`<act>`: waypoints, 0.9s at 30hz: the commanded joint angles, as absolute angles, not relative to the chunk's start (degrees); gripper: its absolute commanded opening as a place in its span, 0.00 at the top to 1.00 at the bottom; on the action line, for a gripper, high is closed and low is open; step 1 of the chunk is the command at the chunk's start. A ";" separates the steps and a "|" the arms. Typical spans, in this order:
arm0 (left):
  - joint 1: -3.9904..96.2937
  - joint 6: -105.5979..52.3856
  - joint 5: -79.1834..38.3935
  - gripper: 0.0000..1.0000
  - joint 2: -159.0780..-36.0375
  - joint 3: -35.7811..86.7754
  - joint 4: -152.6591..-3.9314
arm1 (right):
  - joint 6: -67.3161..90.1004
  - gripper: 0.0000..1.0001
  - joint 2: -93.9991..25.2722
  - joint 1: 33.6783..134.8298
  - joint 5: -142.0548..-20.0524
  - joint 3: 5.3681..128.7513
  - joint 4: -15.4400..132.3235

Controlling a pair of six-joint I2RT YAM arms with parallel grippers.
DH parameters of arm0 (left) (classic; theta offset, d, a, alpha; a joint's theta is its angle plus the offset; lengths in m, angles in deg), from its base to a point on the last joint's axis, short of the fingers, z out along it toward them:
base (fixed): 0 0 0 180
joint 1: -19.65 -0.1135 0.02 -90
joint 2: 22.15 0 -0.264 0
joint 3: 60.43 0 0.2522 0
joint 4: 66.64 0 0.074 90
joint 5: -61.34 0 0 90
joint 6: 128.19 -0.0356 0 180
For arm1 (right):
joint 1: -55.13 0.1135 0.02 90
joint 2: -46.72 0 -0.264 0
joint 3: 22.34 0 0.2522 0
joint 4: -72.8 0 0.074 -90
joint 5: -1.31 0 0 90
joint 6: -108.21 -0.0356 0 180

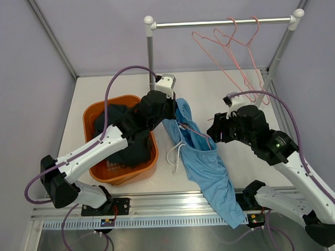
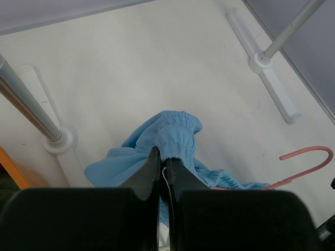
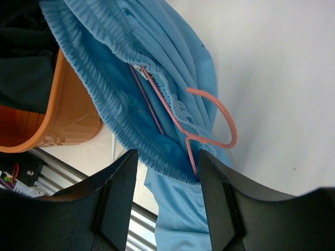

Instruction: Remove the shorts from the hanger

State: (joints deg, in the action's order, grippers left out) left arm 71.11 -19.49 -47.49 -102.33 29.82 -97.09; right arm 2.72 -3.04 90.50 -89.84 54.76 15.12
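The light blue cloth shorts with a white drawstring hang over the middle of the white bench. Their waistband is held up, and one leg trails down over the near edge between the two arm bases. A pink wire hanger sits inside the waistband, its hook poking out past the gathered elastic.

The left gripper is pressed together on a bunched fold of the waistband and holds it above the bench. The right gripper stands just right of the shorts with its pincer spread. The hanger's neck and the waistband rim show between its fingers, but whether they touch cannot be told.

Towards the left edge stands an orange plastic basket with dark cloth shorts piled in it, under the left arm. At the far edge a metal rail carries two bare pink wire hangers.
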 commanded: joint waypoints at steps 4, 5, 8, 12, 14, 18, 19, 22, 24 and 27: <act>71.16 -20.34 -49.05 1.00 -100.11 31.02 -93.41 | 0.19 0.41 -2.68 90.99 -91.95 51.28 19.31; 71.16 -20.34 -49.05 1.00 -100.20 31.02 -93.49 | 0.10 0.40 -2.59 90.90 -91.95 50.67 19.48; 71.16 -20.52 -49.22 1.00 -100.11 31.02 -93.67 | 0.01 0.39 -2.06 90.90 -92.56 49.53 19.92; 71.16 -20.61 -49.40 1.00 -100.02 30.85 -93.85 | -0.34 0.39 -2.24 90.90 -92.39 47.68 20.63; 71.16 -20.52 -49.40 1.00 -100.11 30.85 -93.93 | -0.60 0.38 -2.85 90.90 -92.12 46.28 21.41; 71.16 -20.61 -49.57 1.00 -100.11 31.11 -94.20 | -0.95 0.38 -2.94 90.90 -92.03 44.08 23.18; 71.16 -20.61 -49.57 1.00 -100.11 31.11 -94.28 | -0.69 0.39 -2.85 90.90 -92.03 43.64 23.79; 71.16 -20.61 -49.49 1.00 -100.11 31.20 -94.46 | 0.18 0.39 -2.41 90.90 -91.86 41.53 26.86; 71.16 -20.61 -49.40 1.00 -100.20 31.20 -94.46 | 0.28 0.39 -2.24 90.90 -91.33 40.56 29.23; 71.16 -20.61 -49.40 1.00 -100.37 31.11 -94.37 | 0.19 0.39 -2.76 90.90 -91.24 40.47 31.70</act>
State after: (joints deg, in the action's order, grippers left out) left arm 71.11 -20.21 -48.03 -102.33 29.82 -97.70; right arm -0.01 -2.97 90.50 -91.09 40.35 25.26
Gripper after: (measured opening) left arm 0.027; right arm 0.612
